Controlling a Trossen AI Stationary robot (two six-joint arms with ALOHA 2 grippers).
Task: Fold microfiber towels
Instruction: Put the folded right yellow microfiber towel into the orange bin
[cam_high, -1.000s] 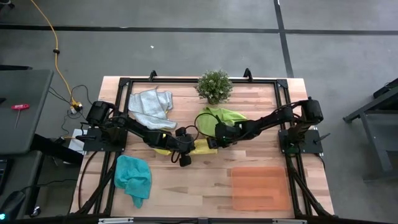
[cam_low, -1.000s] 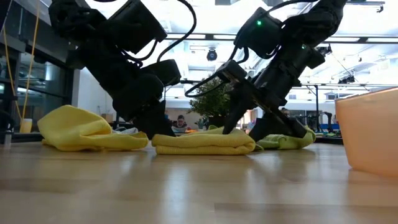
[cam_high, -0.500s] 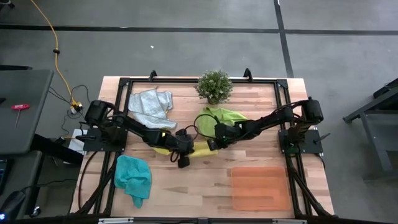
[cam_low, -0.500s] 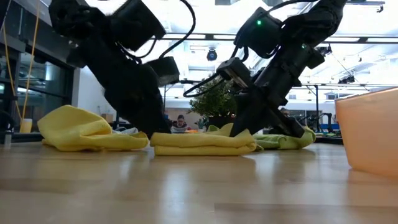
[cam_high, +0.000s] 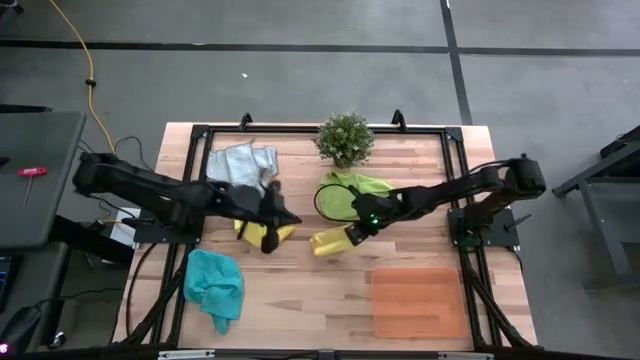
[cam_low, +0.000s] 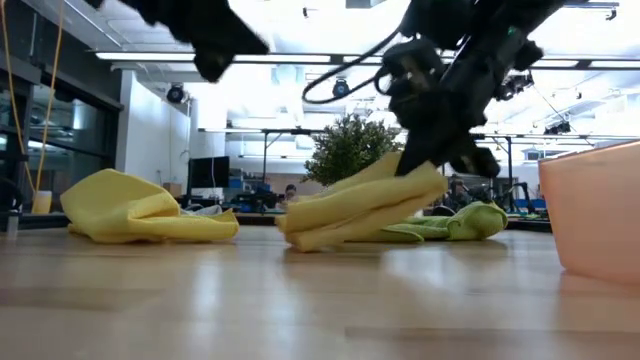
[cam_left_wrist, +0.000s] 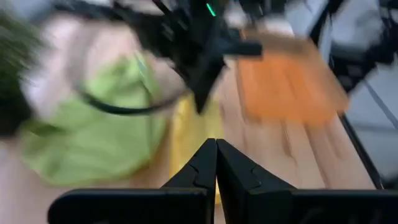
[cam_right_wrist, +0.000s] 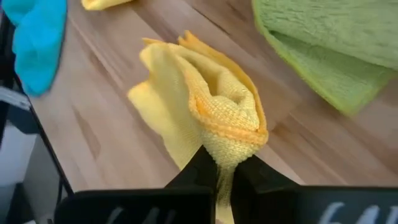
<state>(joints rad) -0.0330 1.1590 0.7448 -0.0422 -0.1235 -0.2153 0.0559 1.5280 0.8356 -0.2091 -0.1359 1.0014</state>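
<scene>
A folded yellow towel (cam_high: 331, 241) lies near the table's middle, and my right gripper (cam_high: 353, 232) is shut on its right end. A second yellow towel (cam_high: 260, 235) lies crumpled to the left of it. My left gripper (cam_left_wrist: 216, 155) hovers shut and empty over that second towel. The lime green towel (cam_high: 357, 189) lies spread behind the right gripper. A grey towel (cam_high: 241, 165) sits at the far left and a teal towel (cam_high: 213, 284) at the near left. My right gripper pinches the folded yellow towel's right end (cam_right_wrist: 231, 140) between its two fingers, over several layers. The fingers slant down from above and from the table's right. That end is raised, so the towel sits tilted, with its left end (cam_low: 300, 236) on the table.
A translucent orange tray (cam_high: 418, 300) lies at the near right. A potted plant (cam_high: 345, 137) stands at the far middle. Bare wood shows between the teal towel and the tray.
My right gripper has shut on the folded yellow towel's right end and lifted it, drawing the towel a little toward the table's right; the left end stays down. My left gripper has risen off that towel and pulled back toward the table's left.
</scene>
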